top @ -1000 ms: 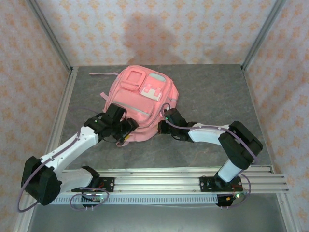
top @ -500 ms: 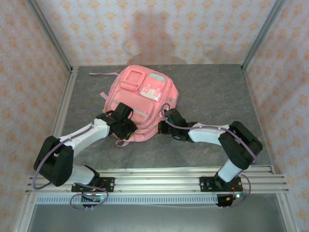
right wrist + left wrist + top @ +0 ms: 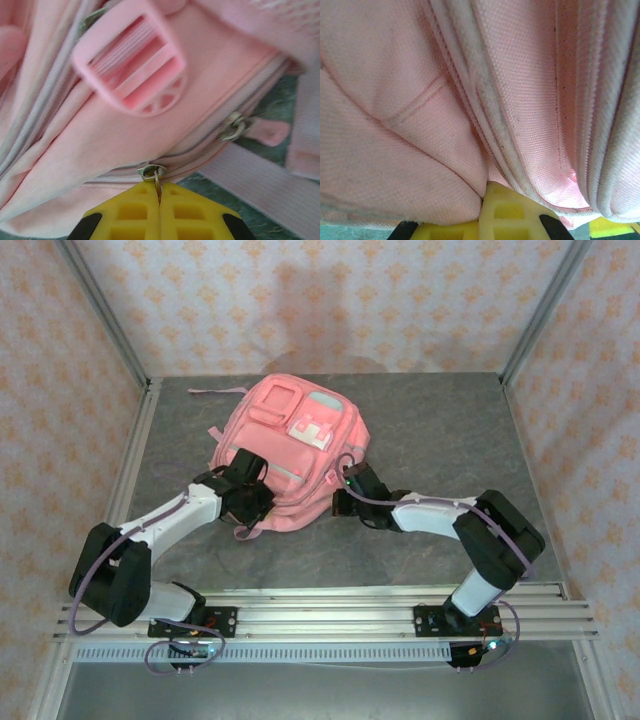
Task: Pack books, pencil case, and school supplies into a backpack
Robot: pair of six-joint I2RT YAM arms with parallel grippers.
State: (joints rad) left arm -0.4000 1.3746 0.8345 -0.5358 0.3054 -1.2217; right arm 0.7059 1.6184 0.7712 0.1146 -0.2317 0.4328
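Left gripper pinches the backpack fabric; right gripper is clamped together on a zipper pull. A grey table sits between patterned walls.

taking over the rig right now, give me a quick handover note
Left gripper: shut, apparently pinching a fold of the pink fabric backpack at its near left edge.
Right gripper: shut on a metal zip pull at the backpack's near right side.
Done: both grips set on the bag.
To do: run the zip, probably; whether books, pencil case and supplies are inside cannot be told.
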